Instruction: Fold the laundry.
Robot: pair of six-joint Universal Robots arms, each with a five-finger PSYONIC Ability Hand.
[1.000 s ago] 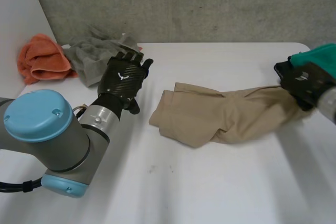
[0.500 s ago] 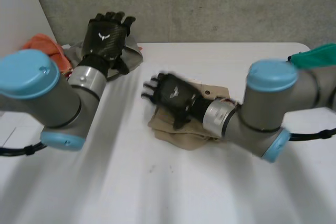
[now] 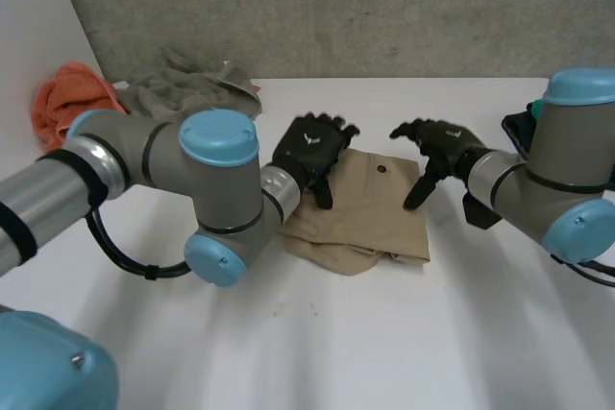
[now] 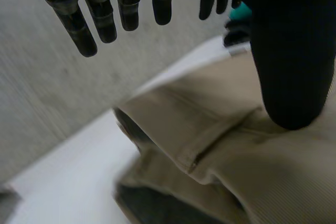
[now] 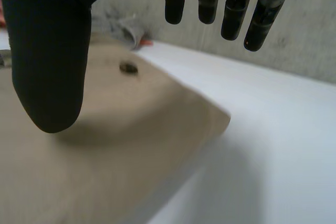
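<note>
Tan fabric, a folded garment, lies doubled over in the middle of the white counter. The fold seems about half made (layers overlap, edges uneven), so the next move likely calls for pinching an edge and bringing it across once more. The left hand sits over the garment's far left corner, fingers straight and spread, gripping nothing. The right hand hovers at the far right edge, fingers loosely spread, thumb pointing down toward the cloth, empty. Farther off, a grey cloth and an orange towel lie at the counter's far left corner.

Table holds trousers, grey cloth, orange towel.
</note>
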